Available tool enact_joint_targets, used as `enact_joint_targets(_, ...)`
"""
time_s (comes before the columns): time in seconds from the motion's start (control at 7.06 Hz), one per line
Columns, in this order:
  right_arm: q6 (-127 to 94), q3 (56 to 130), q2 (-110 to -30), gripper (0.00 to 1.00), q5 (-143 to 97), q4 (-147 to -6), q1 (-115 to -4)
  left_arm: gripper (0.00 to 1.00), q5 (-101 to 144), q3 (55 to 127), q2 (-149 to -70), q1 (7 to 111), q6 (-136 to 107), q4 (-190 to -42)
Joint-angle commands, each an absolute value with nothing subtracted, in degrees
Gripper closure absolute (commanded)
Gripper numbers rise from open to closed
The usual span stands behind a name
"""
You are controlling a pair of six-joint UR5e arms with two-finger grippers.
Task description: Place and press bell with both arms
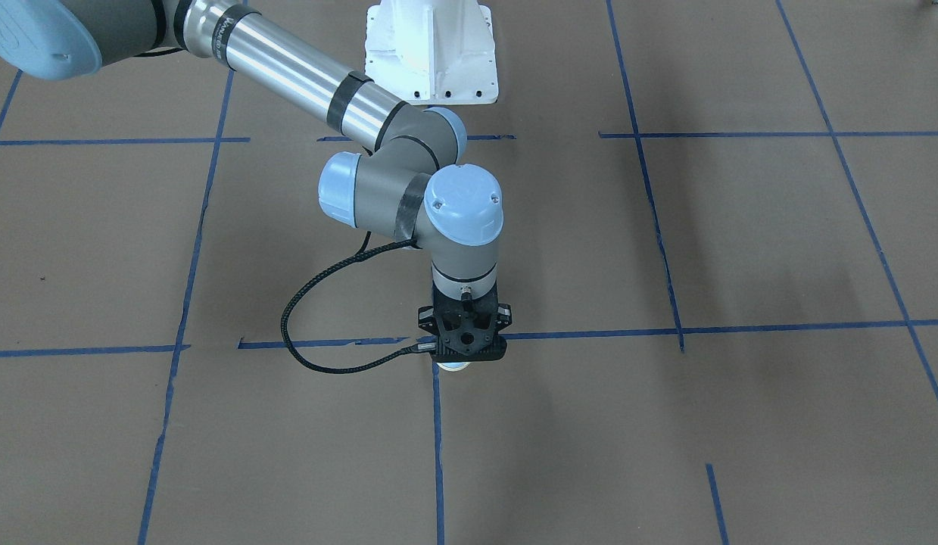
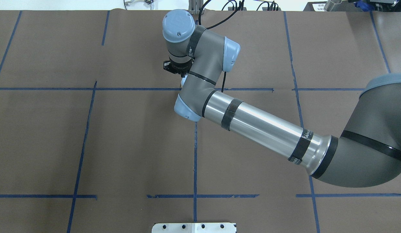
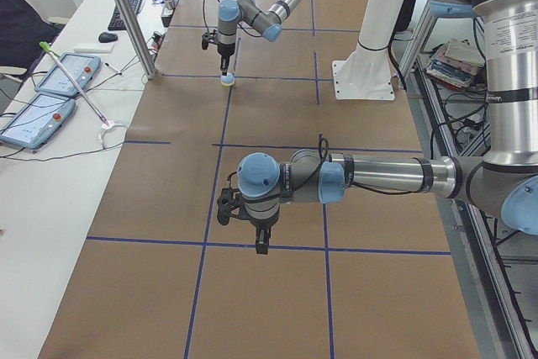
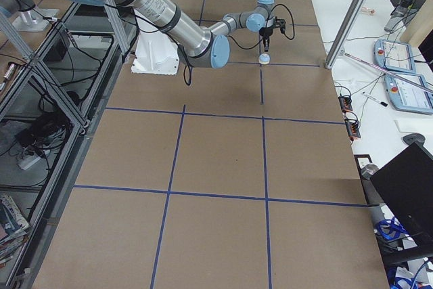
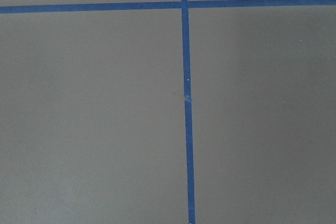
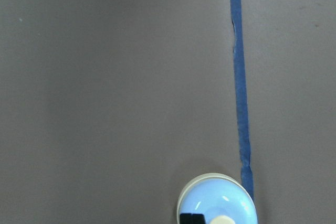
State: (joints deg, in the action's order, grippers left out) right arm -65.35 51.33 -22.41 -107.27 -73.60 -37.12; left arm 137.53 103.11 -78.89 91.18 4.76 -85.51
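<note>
The light-blue bell [image 6: 218, 200] stands upright on the brown paper beside a blue tape line, near the table's middle. It also shows in the exterior left view [image 3: 227, 81], the exterior right view [image 4: 265, 59], and as a sliver in the front view [image 1: 453, 368]. My right gripper [image 6: 192, 217] points straight down over the dome, its black tips together just left of the pale button; I cannot tell if they touch. It also shows in the side views [image 3: 225, 65] [image 4: 266, 51]. My left gripper [image 3: 261, 248] hangs over bare paper far from the bell; its state is unclear.
The white pedestal [image 1: 431, 53] stands at the robot's side of the table. Blue tape lines [image 5: 185, 103] grid the brown paper. A metal pole [image 3: 126, 14] and a side table with teach pendants [image 3: 42, 98] lie beyond the table's far edge.
</note>
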Motion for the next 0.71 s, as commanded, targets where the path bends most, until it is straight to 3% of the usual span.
enact_joint_targets(0.0,-65.3,53.2,-21.8,0.88,-110.9,-75.1,-39.1,0.00,137.5,103.1,-78.9,91.1,4.7,-85.5)
enact_joint_targets(0.14,-65.0,53.8,-22.4,0.02,-110.7,-76.5,-39.1,0.00,137.5,103.0,-78.9,91.1,4.6,-85.5)
enact_joint_targets(0.28,-63.7,56.4,-24.0,0.00,-112.2,-79.9,-40.8,0.00,137.3,103.0,-78.9,91.1,4.6,-85.5)
enact_joint_targets(0.57,-51.3,69.5,-35.3,0.00,-118.4,-86.2,-46.7,0.00,136.7,102.9,-79.1,91.1,4.8,-85.4)
